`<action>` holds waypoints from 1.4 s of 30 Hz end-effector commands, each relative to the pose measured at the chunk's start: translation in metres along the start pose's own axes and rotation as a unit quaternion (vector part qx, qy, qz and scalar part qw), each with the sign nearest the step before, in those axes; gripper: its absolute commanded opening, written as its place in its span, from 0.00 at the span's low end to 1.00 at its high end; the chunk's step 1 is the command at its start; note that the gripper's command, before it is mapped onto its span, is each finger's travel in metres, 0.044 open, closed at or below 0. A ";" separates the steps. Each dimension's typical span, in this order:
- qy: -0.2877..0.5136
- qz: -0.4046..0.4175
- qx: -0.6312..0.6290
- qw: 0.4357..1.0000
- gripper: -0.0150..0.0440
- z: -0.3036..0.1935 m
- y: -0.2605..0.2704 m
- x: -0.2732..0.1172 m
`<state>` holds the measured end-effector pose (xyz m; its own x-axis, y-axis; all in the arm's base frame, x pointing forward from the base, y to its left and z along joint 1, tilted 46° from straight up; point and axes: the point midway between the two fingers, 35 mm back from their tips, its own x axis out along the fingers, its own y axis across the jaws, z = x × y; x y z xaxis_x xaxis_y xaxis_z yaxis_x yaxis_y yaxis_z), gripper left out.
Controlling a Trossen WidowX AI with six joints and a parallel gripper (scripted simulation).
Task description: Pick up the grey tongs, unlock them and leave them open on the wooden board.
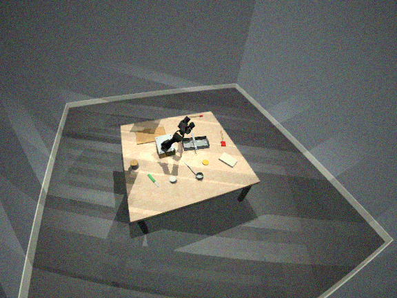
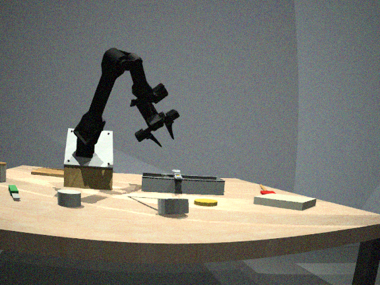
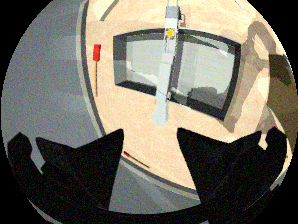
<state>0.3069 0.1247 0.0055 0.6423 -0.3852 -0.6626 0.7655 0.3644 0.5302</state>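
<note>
The grey tongs lie across the dark roasting tin, their arms together. In the wrist view a yellow mark shows near their far end, and the rounded pale end points toward my fingers. My gripper is open and empty. It hangs well above the tin, fingers slanting down, a little to the left of the tongs in the exterior view. The wooden board lies behind the arm's base, with nothing seen on it.
A ladle, a yellow disc and a pale block lie in front of the tin. A green-handled knife, a grey round piece and a brown-topped cylinder stand farther left. A red-ended tool lies beyond the tin.
</note>
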 end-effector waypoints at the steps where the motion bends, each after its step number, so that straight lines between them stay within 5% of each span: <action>1: -0.101 -0.030 0.017 0.994 0.69 0.057 -0.017 0.039; 5: -0.161 -0.050 0.032 0.985 0.69 0.092 -0.029 0.056; 42: -0.159 -0.053 0.034 0.985 0.69 0.106 -0.033 0.089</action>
<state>0.3410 -0.0075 -0.0093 0.5336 -0.6697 -0.5165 0.8175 0.2521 0.5177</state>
